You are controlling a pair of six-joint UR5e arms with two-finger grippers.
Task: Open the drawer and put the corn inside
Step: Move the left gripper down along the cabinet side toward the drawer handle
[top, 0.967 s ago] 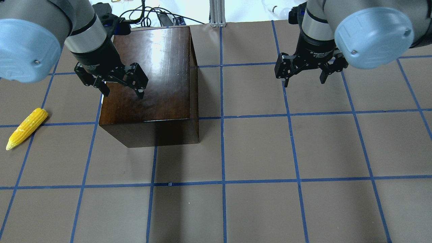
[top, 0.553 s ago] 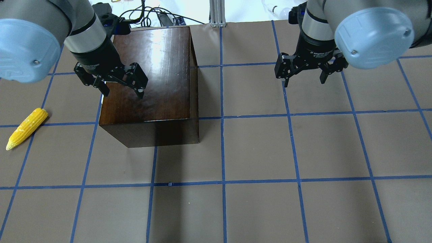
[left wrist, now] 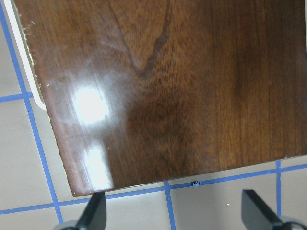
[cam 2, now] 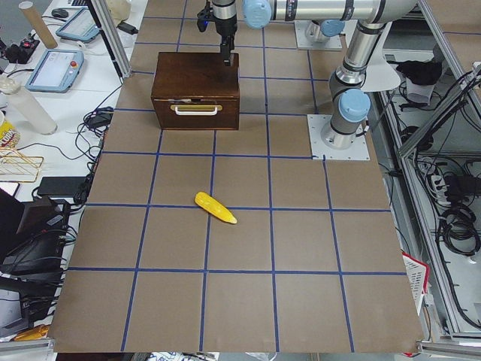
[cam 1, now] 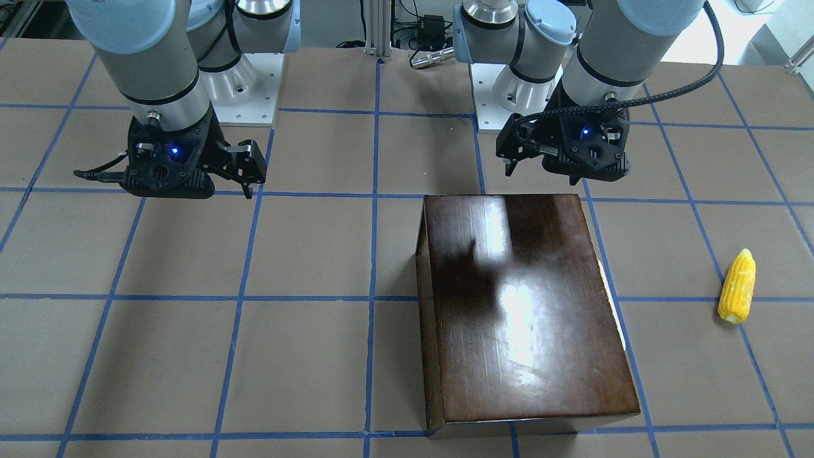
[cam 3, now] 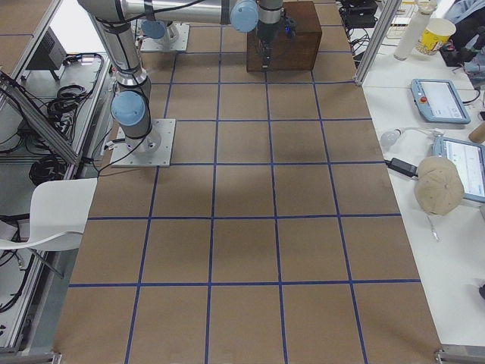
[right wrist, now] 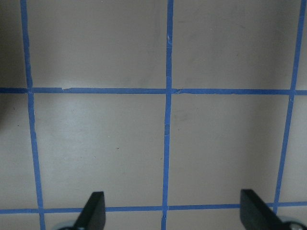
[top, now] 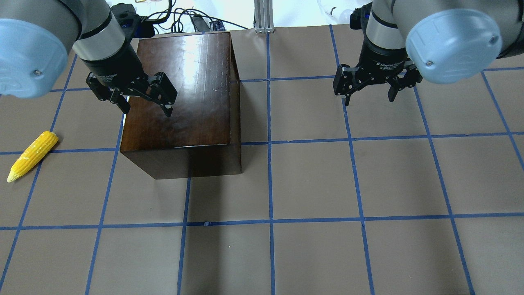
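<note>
The drawer (cam 2: 196,110) is shut in the brown box (top: 184,90); only the left side view shows its front. The corn (top: 32,155) lies to the left of the box. The left claw (top: 146,110), above the box, and the right claw (top: 368,99) are both spread apart.

A white chair (cam 3: 47,208), a beige cap (cam 3: 439,187) and a tablet (cam 3: 438,100) sit beside the blue-gridded table (cam 3: 242,250).

You have a box (top: 192,94) of dark wood, varnished so glossy that its top throws back the lamps, with the grain showing through. The corn (top: 32,155) looks like bumpy yellow plastic with a dull sheen. Your counter (top: 401,176) is matt brown and smooth, gridded with blue tape (top: 270,180).
</note>
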